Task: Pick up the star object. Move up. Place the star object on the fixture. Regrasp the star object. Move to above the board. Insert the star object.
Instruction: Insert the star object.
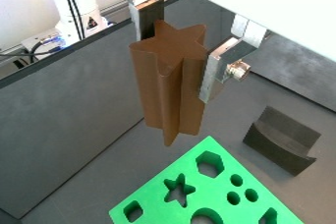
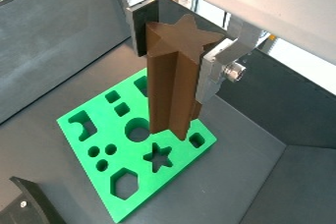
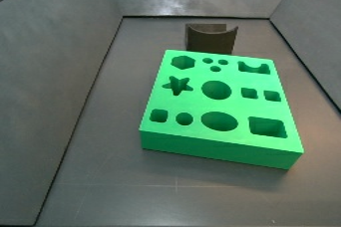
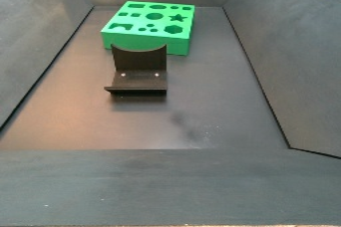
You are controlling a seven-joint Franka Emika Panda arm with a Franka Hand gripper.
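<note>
My gripper (image 1: 179, 63) is shut on a tall brown star object (image 1: 171, 81), which hangs upright between the silver fingers (image 1: 214, 79) in both wrist views (image 2: 178, 81). The gripper (image 2: 178, 56) holds it by its upper end, above the floor. The green board (image 1: 141, 208) with shaped holes lies below; its star hole (image 2: 159, 154) sits near the lower end of the object. The board also shows in both side views (image 3: 220, 153) (image 4: 120, 34). The gripper and the star object are out of view in both side views.
The dark fixture (image 3: 209, 35) stands on the grey floor just beyond one edge of the board, also seen in a side view (image 4: 138, 72) and in both wrist views (image 1: 280, 140) (image 2: 33, 203). Grey walls enclose the floor.
</note>
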